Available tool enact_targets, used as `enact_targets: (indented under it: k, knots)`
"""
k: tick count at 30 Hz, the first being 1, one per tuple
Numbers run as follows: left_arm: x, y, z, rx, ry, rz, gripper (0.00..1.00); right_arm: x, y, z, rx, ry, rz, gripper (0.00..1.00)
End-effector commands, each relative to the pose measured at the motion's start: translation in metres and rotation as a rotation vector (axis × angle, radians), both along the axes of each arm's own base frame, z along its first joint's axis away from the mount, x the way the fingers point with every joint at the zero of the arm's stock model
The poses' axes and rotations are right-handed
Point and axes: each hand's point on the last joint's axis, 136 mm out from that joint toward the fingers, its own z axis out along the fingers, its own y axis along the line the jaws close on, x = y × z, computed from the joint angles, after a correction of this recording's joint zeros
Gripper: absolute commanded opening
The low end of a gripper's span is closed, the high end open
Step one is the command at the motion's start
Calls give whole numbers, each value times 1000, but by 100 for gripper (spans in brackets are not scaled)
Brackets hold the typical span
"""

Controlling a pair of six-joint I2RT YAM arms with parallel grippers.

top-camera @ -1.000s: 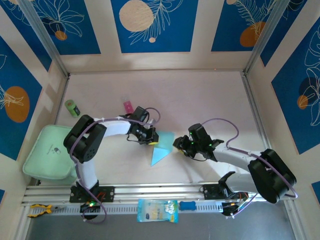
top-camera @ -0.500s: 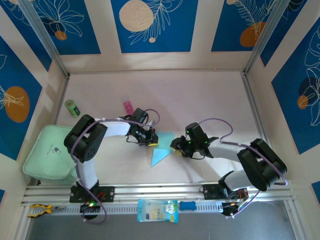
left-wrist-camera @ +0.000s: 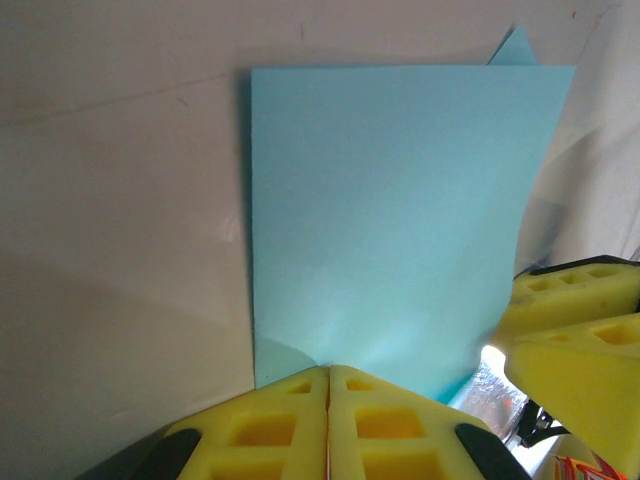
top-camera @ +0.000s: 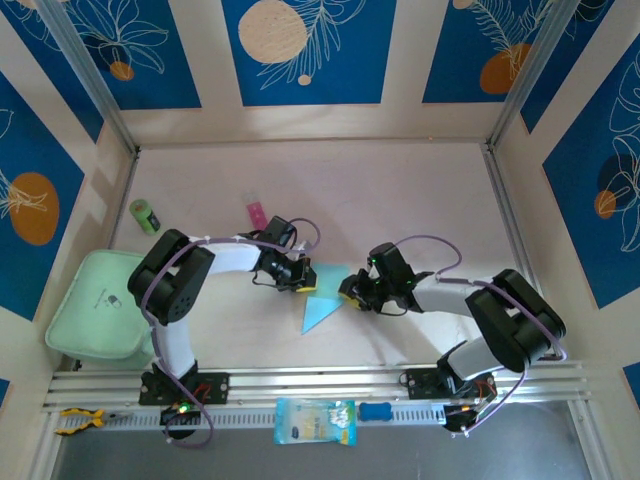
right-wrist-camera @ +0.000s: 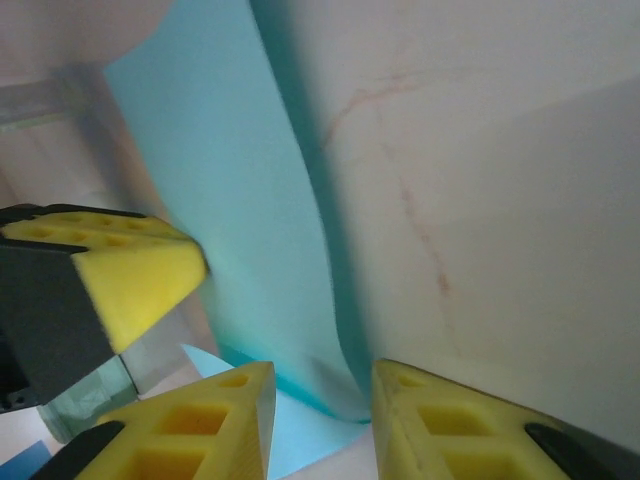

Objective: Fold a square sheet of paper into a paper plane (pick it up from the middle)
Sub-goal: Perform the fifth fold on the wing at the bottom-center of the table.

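L claw (left-wrist-camera: 328, 385) pinches the square sheet of paper (left-wrist-camera: 400, 220) to anchor it, R claw (right-wrist-camera: 322, 385) spread astride its raised edge, prob. ready to fold.

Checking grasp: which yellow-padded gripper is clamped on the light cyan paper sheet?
The left gripper: pads closed together on the light cyan paper sheet; the right gripper stands open.

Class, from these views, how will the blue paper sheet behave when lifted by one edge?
Probably floppy: the sheet curls upward inside the open right pincer. Likely light and easily creased: the shut left pincer pinches just its edge.
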Motion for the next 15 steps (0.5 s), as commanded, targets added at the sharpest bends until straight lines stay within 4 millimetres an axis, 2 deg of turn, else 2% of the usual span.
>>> enact_targets:
  k: [1, 9, 15]
  knots:
    - [-12, 18, -19, 88, 43, 4, 8, 8, 10, 13, 46, -47, 23, 31]
    - [-12, 18, -18, 88, 39, 5, 8, 10, 8, 12, 63, -59, 20, 32]
    - [-11, 17, -17, 85, 38, 5, 8, 15, 10, 20, 91, -99, 64, 37]
